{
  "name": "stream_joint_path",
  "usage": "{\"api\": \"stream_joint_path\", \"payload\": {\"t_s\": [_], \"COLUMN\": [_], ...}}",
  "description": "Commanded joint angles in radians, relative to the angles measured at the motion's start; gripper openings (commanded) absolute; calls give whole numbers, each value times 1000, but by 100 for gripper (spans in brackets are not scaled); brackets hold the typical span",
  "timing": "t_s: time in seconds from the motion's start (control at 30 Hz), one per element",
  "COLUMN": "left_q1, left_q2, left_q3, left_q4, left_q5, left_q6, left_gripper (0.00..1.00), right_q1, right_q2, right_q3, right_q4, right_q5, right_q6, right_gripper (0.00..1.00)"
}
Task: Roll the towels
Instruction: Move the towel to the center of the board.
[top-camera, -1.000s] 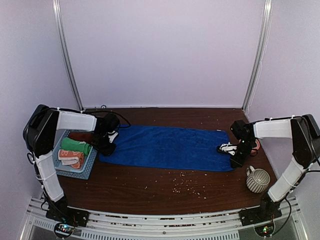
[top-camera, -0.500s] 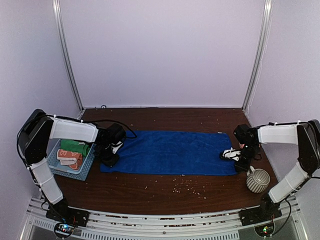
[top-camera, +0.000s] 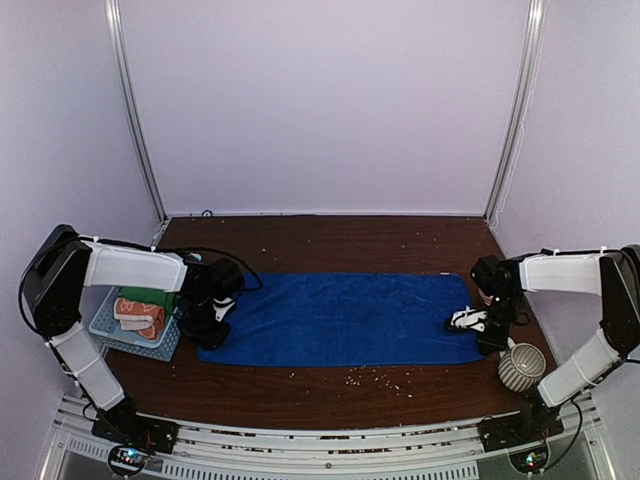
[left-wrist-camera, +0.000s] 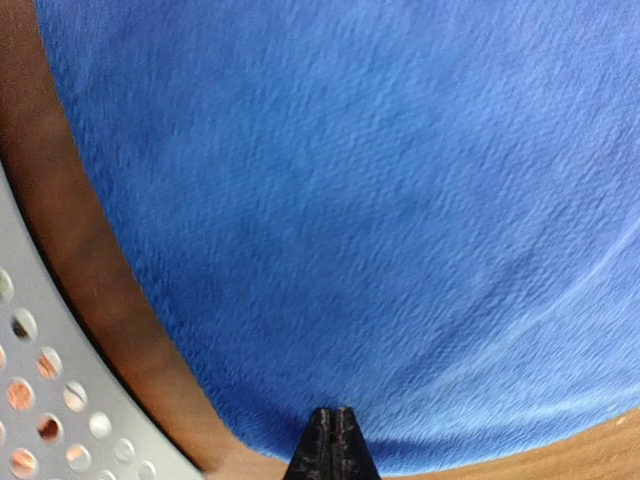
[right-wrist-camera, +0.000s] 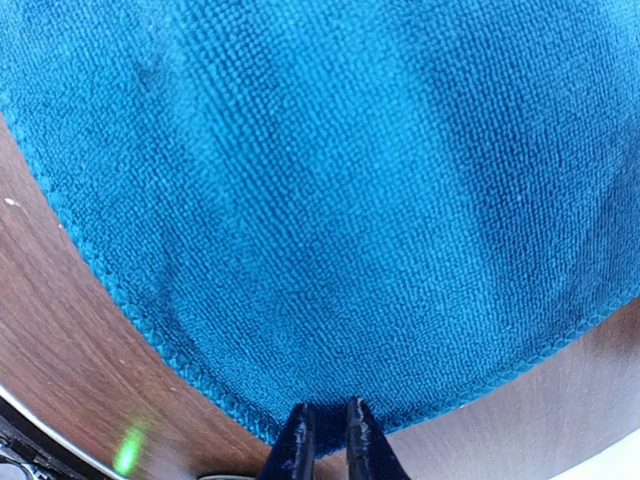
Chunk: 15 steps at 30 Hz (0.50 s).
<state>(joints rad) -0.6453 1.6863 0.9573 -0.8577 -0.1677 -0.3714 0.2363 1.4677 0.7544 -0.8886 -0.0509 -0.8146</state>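
A royal blue towel (top-camera: 345, 320) lies spread flat across the brown table, its long side running left to right. My left gripper (top-camera: 208, 336) sits at its left end, jaws pressed together on the towel's edge (left-wrist-camera: 350, 200); the left wrist view shows the left gripper (left-wrist-camera: 333, 415) right at the hem. My right gripper (top-camera: 489, 342) is at the right end. In the right wrist view the right gripper (right-wrist-camera: 328, 410) pinches the hem of the towel (right-wrist-camera: 350, 200) with a thin fold between the fingers. Rolled orange-patterned (top-camera: 140, 314) and green (top-camera: 150, 296) towels lie in the basket.
A light blue perforated basket (top-camera: 103, 327) stands left of the blue towel, and its wall (left-wrist-camera: 40, 400) shows close to my left gripper. A ribbed mug (top-camera: 522, 367) sits near the right arm. Crumbs (top-camera: 375, 378) dot the table near the towel's front edge.
Both grippers have moved toward the near edge of the table, dragging the blue towel with them. The towel now lies straighter and flatter.
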Motion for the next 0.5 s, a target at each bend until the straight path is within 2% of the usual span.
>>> {"api": "stream_joint_path", "payload": {"t_s": [0.0, 0.1, 0.13, 0.17, 0.27, 0.37, 0.47], "left_q1": [-6, -6, -6, -4, 13, 43, 92], "left_q2": [-34, -57, -64, -70, -80, -76, -71], "left_q3": [-10, 91, 133, 175, 309, 456, 568], "left_q4": [-64, -64, -58, -48, -10, 34, 131], "left_q5": [5, -11, -17, -21, -21, -32, 3], "left_q6": [-31, -7, 4, 16, 78, 152, 226], "left_gripper": [0, 0, 6, 19, 37, 46, 52], "right_q1": [-2, -3, -3, -4, -13, -28, -50], "right_q2": [-14, -29, -30, -27, -11, 19, 47], "right_q3": [30, 114, 167, 208, 351, 512, 659], "right_q4": [-71, -105, -122, -132, -138, -125, -39], "right_q5": [1, -65, -96, -136, -183, -199, -172], "right_q6": [-16, -12, -5, 7, 51, 144, 251], "right_gripper": [14, 22, 25, 28, 34, 36, 36]}}
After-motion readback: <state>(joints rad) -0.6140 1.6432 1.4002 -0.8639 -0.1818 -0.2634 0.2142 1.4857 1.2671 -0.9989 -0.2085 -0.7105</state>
